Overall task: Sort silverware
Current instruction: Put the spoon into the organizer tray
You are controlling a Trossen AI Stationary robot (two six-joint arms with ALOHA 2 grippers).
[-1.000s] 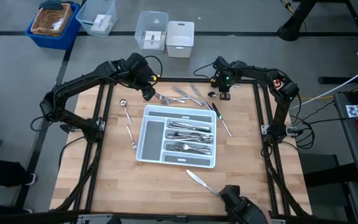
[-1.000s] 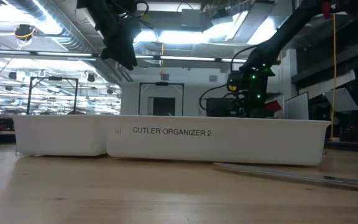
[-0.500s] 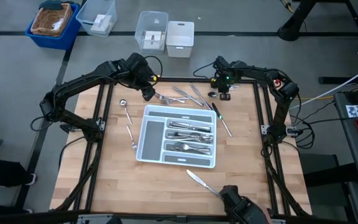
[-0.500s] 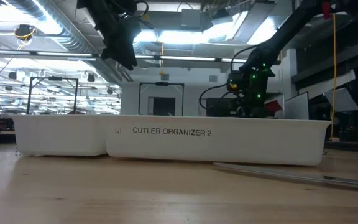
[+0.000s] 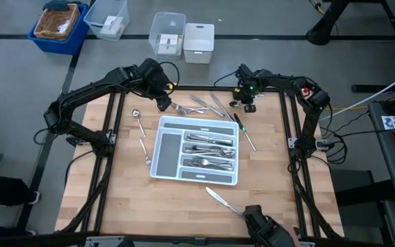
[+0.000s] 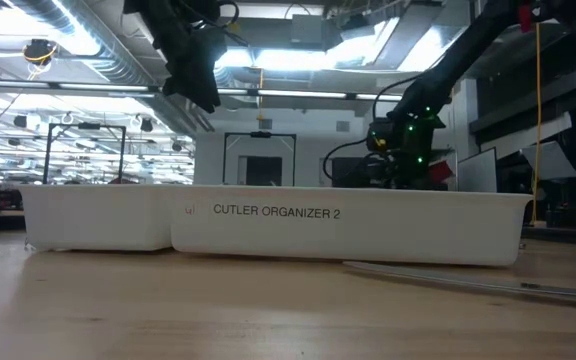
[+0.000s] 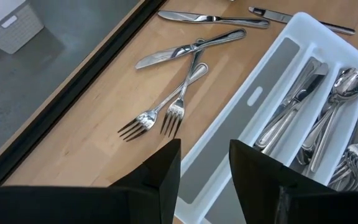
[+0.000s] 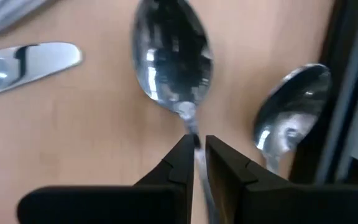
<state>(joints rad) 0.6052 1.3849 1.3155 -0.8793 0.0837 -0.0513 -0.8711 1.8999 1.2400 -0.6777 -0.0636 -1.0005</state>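
The right gripper (image 8: 195,163) sits at the far right of the table (image 5: 122,199), fingers slightly apart just above the neck of a spoon (image 8: 171,59), with a second spoon (image 8: 291,118) lying just beside it. The left gripper (image 7: 204,171) hangs with its fingers apart and nothing between them at the far left corner of the white tray (image 7: 253,93), right by two forks (image 7: 166,112) and a few knives (image 7: 188,50) loose on the wood. Rest of the silverware (image 5: 208,147) is mostly in the tray's compartments, with two spoons (image 5: 141,134) left of the tray and one knife (image 5: 219,199) near its front edge.
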